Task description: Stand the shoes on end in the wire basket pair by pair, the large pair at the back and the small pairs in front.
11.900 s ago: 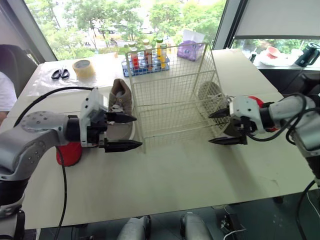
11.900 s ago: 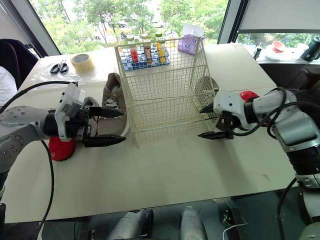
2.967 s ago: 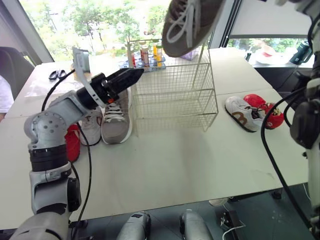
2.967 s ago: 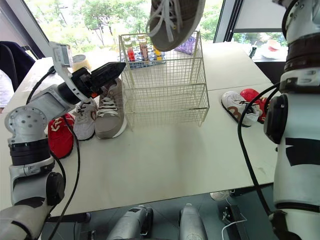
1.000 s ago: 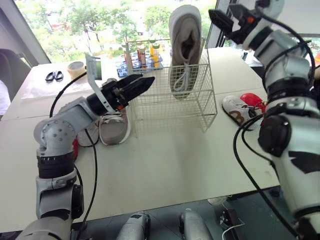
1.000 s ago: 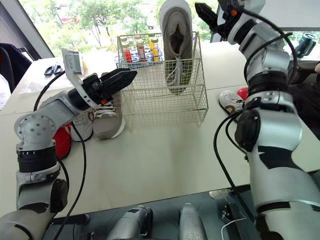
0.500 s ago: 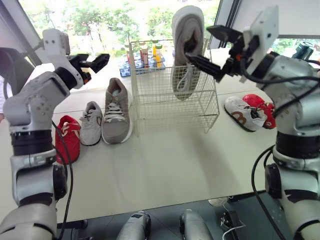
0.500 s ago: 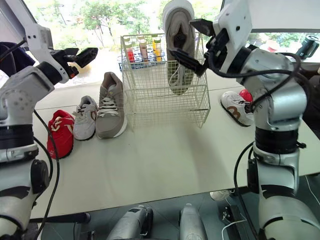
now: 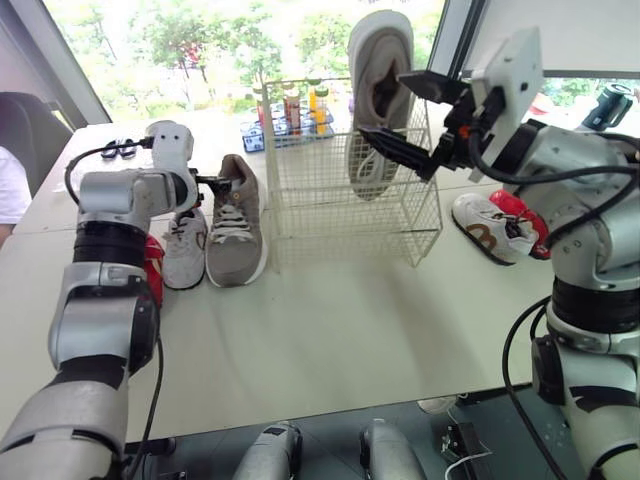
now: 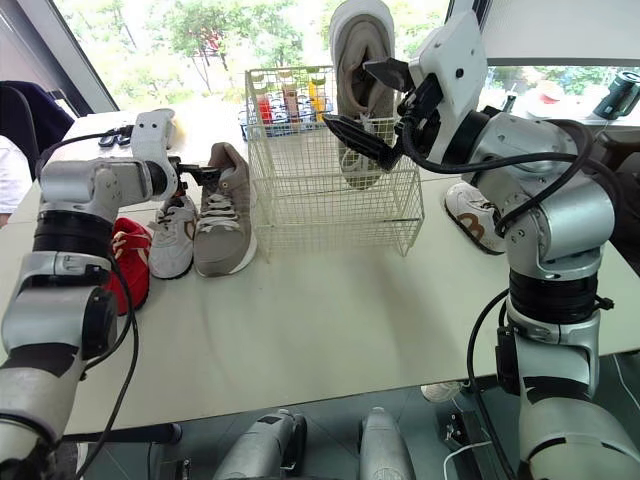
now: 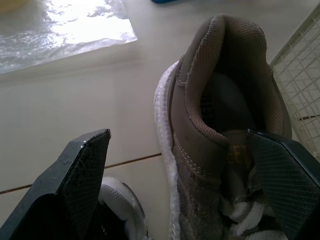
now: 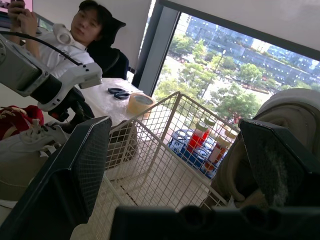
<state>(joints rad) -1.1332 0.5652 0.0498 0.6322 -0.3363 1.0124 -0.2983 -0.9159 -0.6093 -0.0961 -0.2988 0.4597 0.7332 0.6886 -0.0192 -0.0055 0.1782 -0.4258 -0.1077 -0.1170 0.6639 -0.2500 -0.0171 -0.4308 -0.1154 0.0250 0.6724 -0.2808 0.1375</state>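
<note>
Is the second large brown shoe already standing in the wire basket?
No, that shoe lies flat on the table beside the wire basket, heel between the open fingers of the left gripper.

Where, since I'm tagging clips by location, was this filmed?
Probably an office or lab workroom: large windows onto trees, a person seated at the side, scissors and a tape roll on a long table.

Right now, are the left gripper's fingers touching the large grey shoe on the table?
Cannot tell. In the left wrist view, bare table separates one finger from the large grey shoe, but the other finger overlaps its far side.
</note>
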